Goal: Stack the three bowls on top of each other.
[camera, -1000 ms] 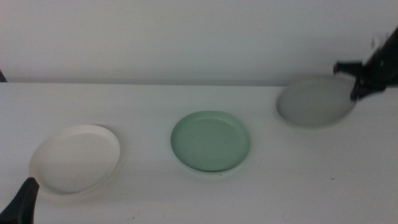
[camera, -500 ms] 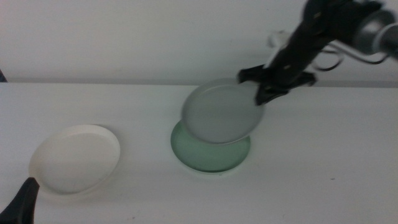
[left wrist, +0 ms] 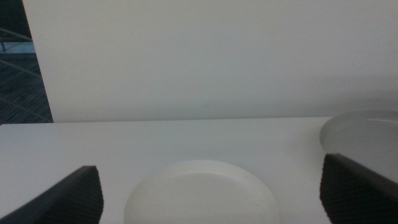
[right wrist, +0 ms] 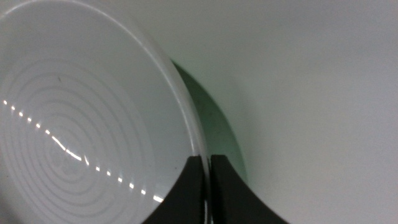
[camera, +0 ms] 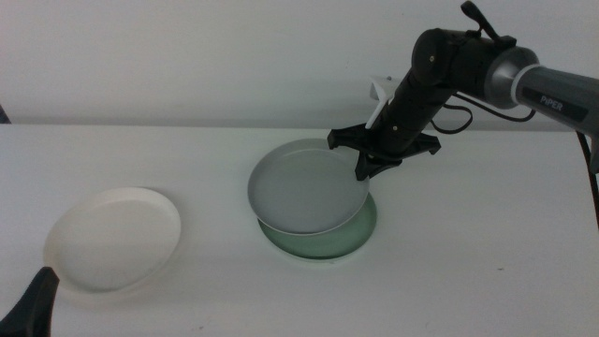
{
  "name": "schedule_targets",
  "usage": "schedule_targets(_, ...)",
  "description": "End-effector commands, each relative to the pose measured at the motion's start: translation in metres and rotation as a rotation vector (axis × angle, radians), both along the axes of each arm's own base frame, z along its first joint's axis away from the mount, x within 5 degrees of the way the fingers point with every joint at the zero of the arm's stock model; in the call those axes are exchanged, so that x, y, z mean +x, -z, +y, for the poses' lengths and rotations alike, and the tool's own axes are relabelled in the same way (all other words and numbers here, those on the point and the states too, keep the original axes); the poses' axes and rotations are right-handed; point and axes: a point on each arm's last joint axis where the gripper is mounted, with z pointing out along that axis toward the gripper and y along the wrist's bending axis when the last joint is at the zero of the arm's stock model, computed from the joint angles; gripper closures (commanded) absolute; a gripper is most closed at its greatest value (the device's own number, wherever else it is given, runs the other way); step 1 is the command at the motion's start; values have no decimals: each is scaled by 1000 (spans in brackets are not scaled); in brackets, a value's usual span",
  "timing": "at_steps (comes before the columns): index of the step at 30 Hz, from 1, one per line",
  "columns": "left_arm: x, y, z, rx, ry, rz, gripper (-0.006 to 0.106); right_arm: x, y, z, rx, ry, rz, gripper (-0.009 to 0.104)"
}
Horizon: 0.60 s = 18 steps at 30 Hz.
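**Grey bowl held above the green bowl, first stacking step**

The first stacking step is shown in progress. In the middle view the right gripper (camera: 367,165) is seen at about 1 o'clock from the table's centre, reached in from the right side. Its jaws are clamped together on the rim of the grey bowl (camera: 306,188), as is confirmed in the right wrist view, where the two dark jaws are pressed on either side of the pale rim (right wrist: 186,121). The grey bowl is held tilted over the pale green bowl (camera: 360,233), of which only a crescent from 3 to 8 o'clock is left uncovered. Whether the two bowls are touching cannot be told; the grey bowl is displaced toward 10 o'clock from the green one.

The cream-white bowl (camera: 114,237) is left on the table at 8 o'clock, well apart from the pair. The left gripper (left wrist: 211,190) is parked near it at the lower edge, with its jaws spread wide apart and nothing between them.

For the next move, it is judged that the grey bowl should be centred over the green one, levelled, lowered until seated, and only then released. The cream-white bowl remains to be added.
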Motion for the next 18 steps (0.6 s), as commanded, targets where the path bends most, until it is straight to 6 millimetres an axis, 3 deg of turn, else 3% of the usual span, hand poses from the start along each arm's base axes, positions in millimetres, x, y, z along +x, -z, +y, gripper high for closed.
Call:
schedule_targets(1,-1,10,0,-10,0,-16,7,0,-1,1,6,-9,-9,97)
schedule_targets(18,-1,10,0,-10,0,-16,7,-10,1,-1,-17,-8,108,97)
